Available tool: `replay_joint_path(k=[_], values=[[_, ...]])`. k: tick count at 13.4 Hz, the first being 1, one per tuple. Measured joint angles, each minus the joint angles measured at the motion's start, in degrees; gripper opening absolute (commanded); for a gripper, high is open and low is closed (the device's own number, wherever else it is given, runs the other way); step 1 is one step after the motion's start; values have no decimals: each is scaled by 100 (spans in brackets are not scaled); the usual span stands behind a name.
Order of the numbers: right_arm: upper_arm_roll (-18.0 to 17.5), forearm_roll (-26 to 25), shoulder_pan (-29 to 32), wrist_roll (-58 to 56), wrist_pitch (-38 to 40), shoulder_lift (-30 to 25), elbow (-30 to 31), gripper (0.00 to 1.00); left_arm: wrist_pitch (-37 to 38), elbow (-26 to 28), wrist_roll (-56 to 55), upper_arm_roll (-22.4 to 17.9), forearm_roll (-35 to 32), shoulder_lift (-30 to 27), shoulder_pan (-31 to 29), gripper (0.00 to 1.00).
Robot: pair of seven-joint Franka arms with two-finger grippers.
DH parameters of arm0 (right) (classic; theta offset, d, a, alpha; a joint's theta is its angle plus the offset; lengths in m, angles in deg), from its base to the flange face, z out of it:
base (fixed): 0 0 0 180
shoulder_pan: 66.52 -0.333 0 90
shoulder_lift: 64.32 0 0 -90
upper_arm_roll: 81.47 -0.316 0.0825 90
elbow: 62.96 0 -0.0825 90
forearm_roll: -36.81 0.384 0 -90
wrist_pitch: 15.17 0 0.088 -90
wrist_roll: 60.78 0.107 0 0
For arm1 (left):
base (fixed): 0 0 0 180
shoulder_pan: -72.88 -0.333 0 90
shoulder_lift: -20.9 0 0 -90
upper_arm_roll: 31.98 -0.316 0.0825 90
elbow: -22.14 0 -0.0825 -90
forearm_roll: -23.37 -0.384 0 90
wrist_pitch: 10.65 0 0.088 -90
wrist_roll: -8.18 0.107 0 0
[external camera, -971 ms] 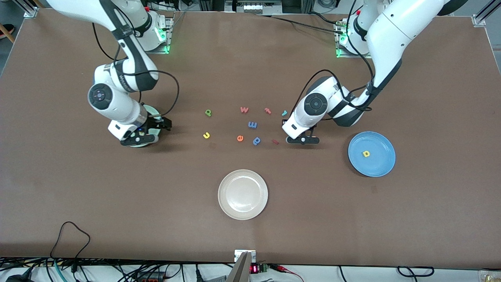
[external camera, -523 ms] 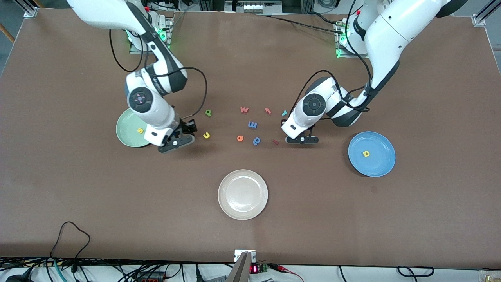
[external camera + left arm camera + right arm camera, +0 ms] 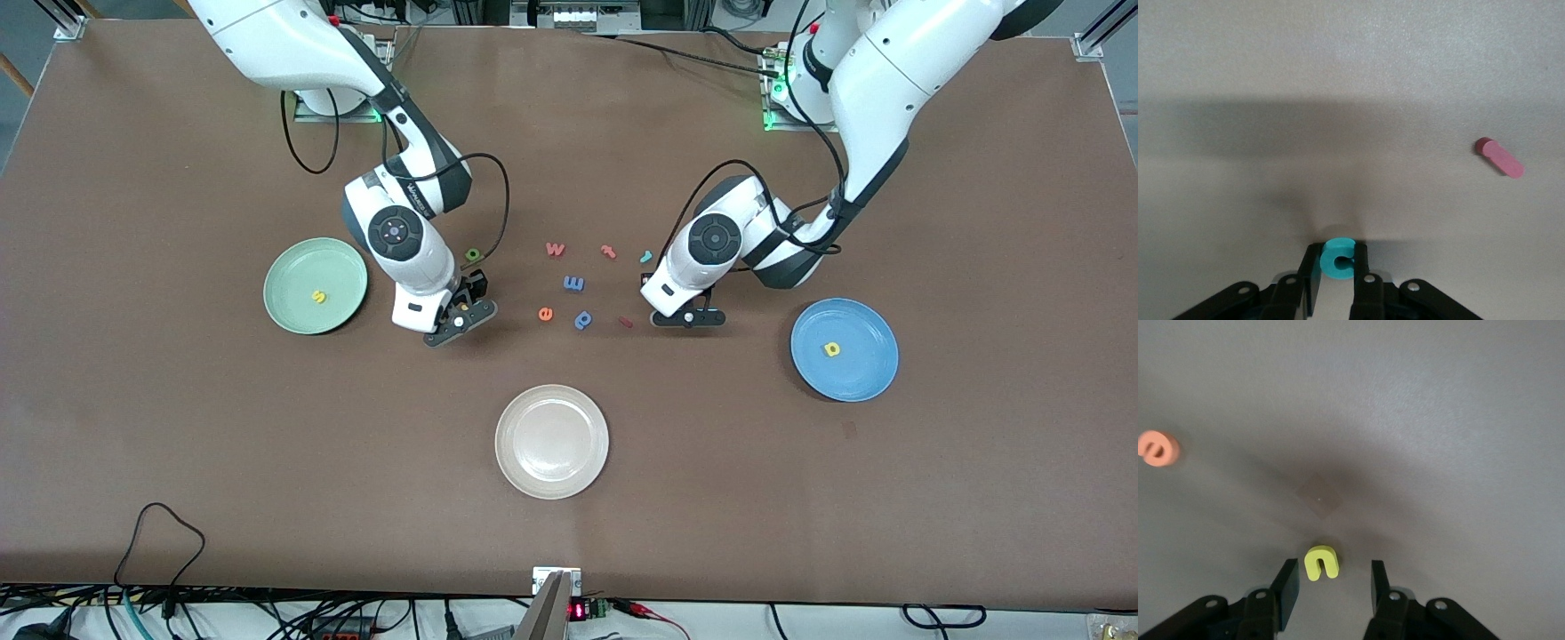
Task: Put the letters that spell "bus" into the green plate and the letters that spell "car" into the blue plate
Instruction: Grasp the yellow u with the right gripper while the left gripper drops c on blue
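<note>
In the left wrist view my left gripper (image 3: 1336,257) is shut on the teal "c" (image 3: 1337,257), low over the table; in the front view that gripper (image 3: 685,318) hides the letter. My right gripper (image 3: 1335,577) is open, and the yellow "u" (image 3: 1321,563) lies on the table between its fingers, touching neither. The green plate (image 3: 302,267) holds the yellow "s" (image 3: 317,297). The blue plate (image 3: 858,373) holds the yellow "a" (image 3: 832,349). The green letter peeks out beside the right arm. The teal "r" (image 3: 646,257) lies by the left arm.
Loose letters lie between the grippers: a red "w" (image 3: 555,249), a red "t" (image 3: 608,252), a blue block letter (image 3: 573,284), an orange "e" (image 3: 545,313), a blue stem-and-loop letter (image 3: 583,319) and a red bar (image 3: 626,323). A cream plate (image 3: 551,442) sits nearer the front camera.
My right arm swung from over the green plate toward the table's middle and now straddles the "u", uncovering the "s" in the plate. My left gripper's jaws closed on the "c".
</note>
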Motion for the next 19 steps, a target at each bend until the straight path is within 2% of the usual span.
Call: replay_joint_path(k=[2, 4, 7, 9, 13, 15, 16, 17, 18, 19], values=[[15, -47, -1, -1, -53, 117, -3, 52, 240, -56, -4, -1, -11, -12, -1, 14], [15, -51, -28, -1, -59, 178, -12, 52, 987, -302, 73, 0, -126, -136, -15, 15], [15, -51, -88, -1, -59, 197, -23, 52, 2525, -1019, 995, -18, -158, -531, -204, 17], [16, -52, -96, -1, -57, 212, -23, 52, 3040, -1359, 1888, -51, -192, -691, -595, 17], [21, -53, -179, -1, -59, 318, -23, 52, 3024, -1381, 3181, -98, -821, -625, -1568, 17], [27, -56, -184, -1, -61, 325, -30, 46, 2576, -1215, 3418, -116, -1006, -470, -1936, 20], [33, -57, -184, -1, -61, 325, -31, 39, 2224, -1043, 3470, -120, -1089, -390, -2116, 39], [45, -58, -184, -1, -61, 324, -35, 33, 1889, -840, 3501, -121, -1108, -309, -2262, 96], [55, -58, -184, -1, -61, 325, -35, 32, 1733, -706, 3502, -120, -1115, -259, -2325, 100], [76, -70, -184, -1, -60, 320, -45, 26, 1693, -632, 3499, -117, -1116, -244, -2338, 100]])
